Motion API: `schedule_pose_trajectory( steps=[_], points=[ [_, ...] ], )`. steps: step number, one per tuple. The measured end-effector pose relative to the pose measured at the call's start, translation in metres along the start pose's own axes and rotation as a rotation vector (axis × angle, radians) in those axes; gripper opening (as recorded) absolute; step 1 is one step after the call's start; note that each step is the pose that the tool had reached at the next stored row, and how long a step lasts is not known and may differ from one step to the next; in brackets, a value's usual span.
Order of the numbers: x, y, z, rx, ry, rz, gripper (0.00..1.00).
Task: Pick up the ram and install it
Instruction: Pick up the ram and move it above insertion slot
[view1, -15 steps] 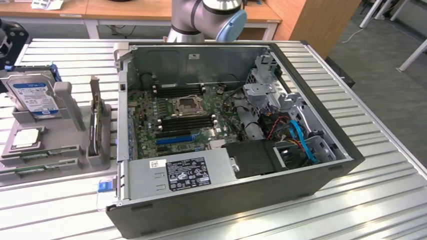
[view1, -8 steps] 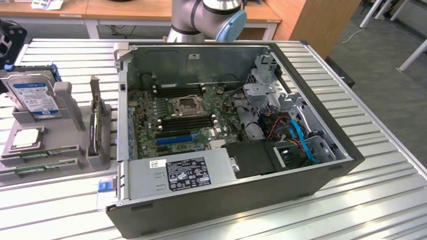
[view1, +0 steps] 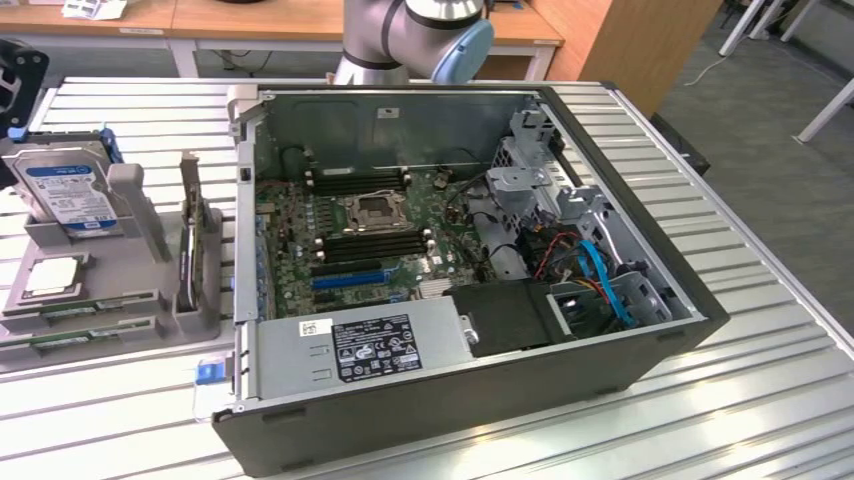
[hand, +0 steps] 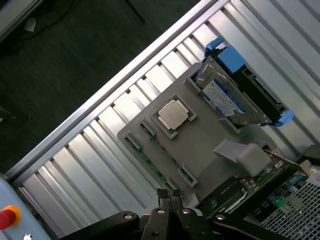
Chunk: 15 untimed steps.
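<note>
Two containers sit on the slatted table (view1: 747, 400): a grey fixture tray (view1: 127, 270) and, just beside it, an open computer case (view1: 400, 430). Tray holds one hard drive (view1: 67, 195) standing upright, one processor chip (view1: 54, 275) lying flat, one expansion card (view1: 194, 250) on edge, and the ram (view1: 83, 305) lying in a slot along the tray's edge, with a second green stick (view1: 67, 340) next to it. Case holds one motherboard (view1: 447, 185) and one power supply (view1: 360, 345). Gripper (hand: 167, 196) hangs near the tray's ram-side edge, fingertips almost pressed together, nothing between them.
</note>
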<state>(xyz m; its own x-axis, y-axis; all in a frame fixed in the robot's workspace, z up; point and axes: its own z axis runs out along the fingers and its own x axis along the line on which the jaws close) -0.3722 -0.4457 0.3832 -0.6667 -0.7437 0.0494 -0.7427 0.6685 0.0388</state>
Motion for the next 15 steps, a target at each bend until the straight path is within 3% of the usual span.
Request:
schedule_pose_trajectory(
  steps=[15],
  points=[
    [0.0, 0.0, 0.0001, 0.0127, 0.01, -0.255, 0.1]
  ],
)
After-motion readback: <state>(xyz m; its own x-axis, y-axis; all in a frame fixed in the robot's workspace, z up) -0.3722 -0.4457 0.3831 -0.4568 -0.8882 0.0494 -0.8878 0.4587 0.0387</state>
